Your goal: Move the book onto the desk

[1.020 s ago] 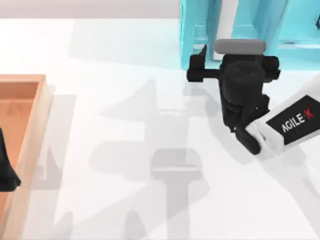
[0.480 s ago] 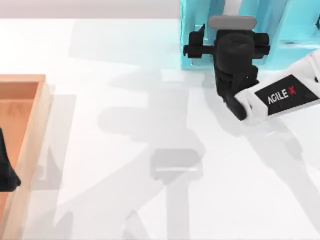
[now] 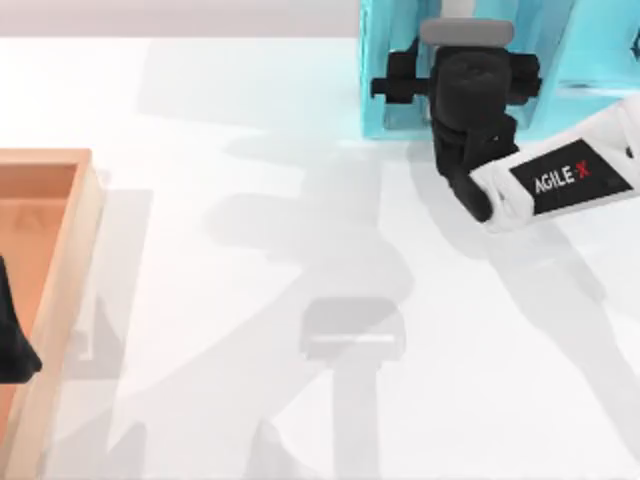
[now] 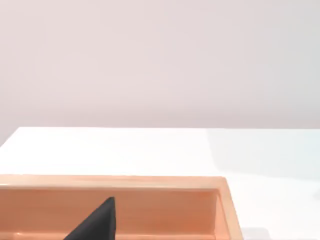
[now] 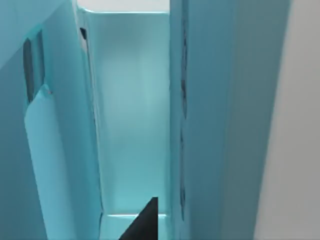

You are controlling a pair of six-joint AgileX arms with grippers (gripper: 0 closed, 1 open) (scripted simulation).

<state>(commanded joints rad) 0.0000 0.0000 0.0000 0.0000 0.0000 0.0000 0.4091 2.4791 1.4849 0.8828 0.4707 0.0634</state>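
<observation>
Right tool (image 3: 466,40) is up at the far right of the worktop (image 3: 250,150), poking into the cyan shelf unit (image 3: 385,70) between its upright dividers. Can't tell how its fingers are set. The book's (image 5: 255,125) pale side sits just beside it in the wrist view. Left tool (image 3: 12,335) sits over the wooden tray (image 3: 60,260) at far left.

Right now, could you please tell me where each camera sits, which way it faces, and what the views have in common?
Top view: above the white tabletop, looking down; right arm reaches the cyan shelf unit, left gripper parked over the orange-brown wooden tray.
Left wrist view: on the left wrist, facing across the tray to a plain wall; a dark fingertip shows.
Right wrist view: on the right wrist, looking into a shelf compartment; a dark fingertip shows.
Shared: top view shares tray and shelf with the wrists.
</observation>
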